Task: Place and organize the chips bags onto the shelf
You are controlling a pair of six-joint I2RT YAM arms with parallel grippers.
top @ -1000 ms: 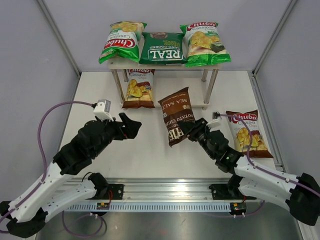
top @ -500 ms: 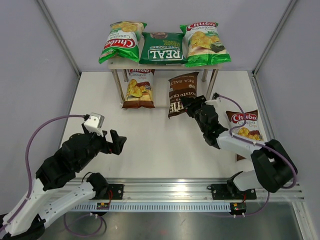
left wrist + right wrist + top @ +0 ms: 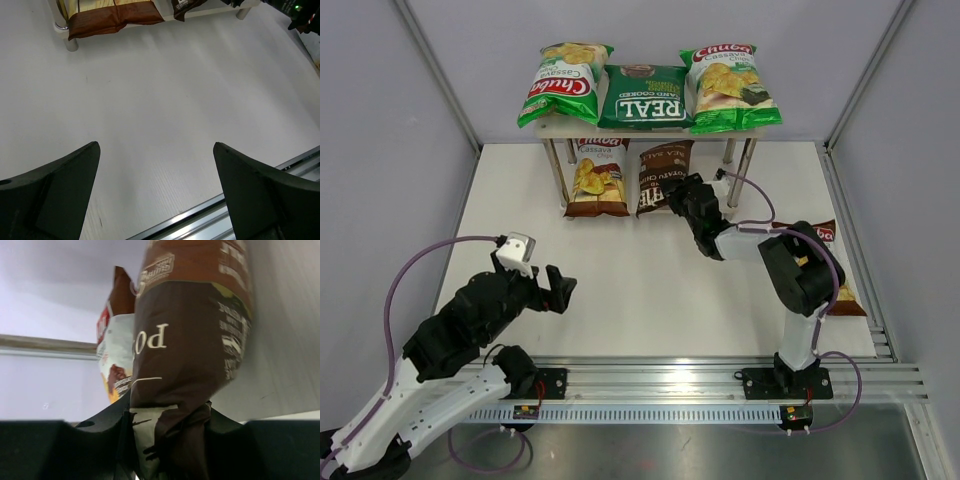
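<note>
**Desk:** Where was the Kettle bag (image 3: 660, 177)?

**Photographer:** Its crimped end was pinched in the right claw (image 3: 682, 195). The rest reached ahead of the claw under the top board of the shelf (image 3: 548, 128), just beside a brown-and-white Chuba bag (image 3: 597, 180) that lay ahead and to the claw's left.

**Desk:** And the left claw (image 3: 560, 290)?

**Photographer:** Its fingers were apart and held nothing. It hung over the table (image 3: 620, 300), the shelf well ahead of it.

**Desk:** What did the step call for?

**Photographer:** Probably a straight push ahead until the bag's tail cleared the lower board's edge, without nudging the Chuba bag. The claw should have let go only once the bag lay flat, then backed out low.
</note>
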